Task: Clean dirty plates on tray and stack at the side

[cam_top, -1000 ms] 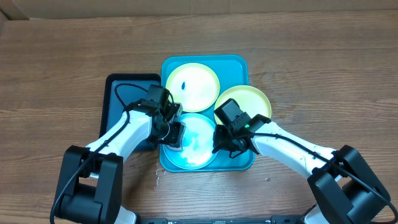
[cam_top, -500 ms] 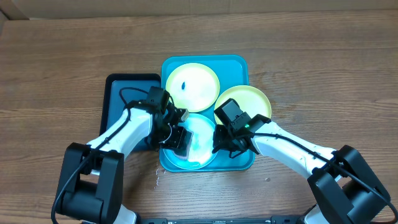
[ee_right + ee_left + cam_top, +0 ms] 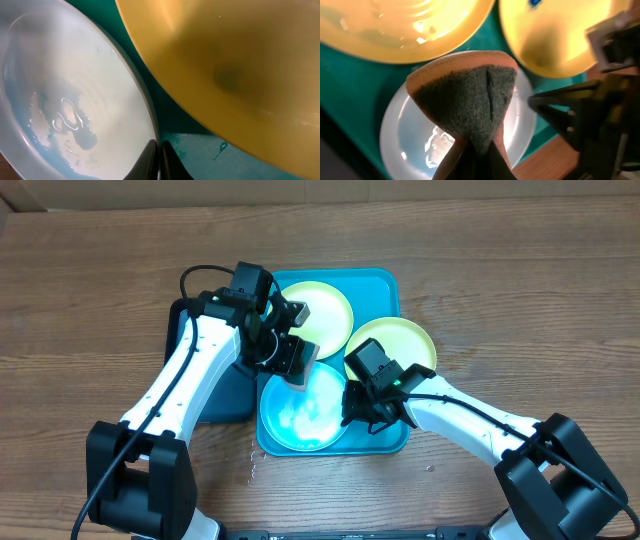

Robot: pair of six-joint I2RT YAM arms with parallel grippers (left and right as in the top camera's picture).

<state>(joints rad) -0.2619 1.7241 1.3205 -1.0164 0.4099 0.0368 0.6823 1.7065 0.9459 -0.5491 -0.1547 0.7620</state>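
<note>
Three plates lie on the turquoise tray [image 3: 385,442]. The near plate [image 3: 303,412] is whitish and wet. My right gripper [image 3: 352,412] is shut on its right rim, and the fingertips [image 3: 159,160] pinch the edge of that plate [image 3: 75,100]. My left gripper [image 3: 298,358] is shut on an orange sponge with a dark green pad [image 3: 465,95], held over the near plate's [image 3: 415,135] far edge. A yellow-green plate [image 3: 325,315] lies at the far end, partly under the left arm. Another [image 3: 400,340] leans on the tray's right rim. One yellow plate [image 3: 555,35] bears a blue smudge.
A smaller dark navy tray [image 3: 235,398] lies left of the turquoise tray, mostly under my left arm. Bare wooden table surrounds both trays. The two arms stand close together over the near plate.
My left arm has lifted and swung away from the near plate's left side toward the far plate, carrying the sponge. The right gripper and all plates have stayed put.
</note>
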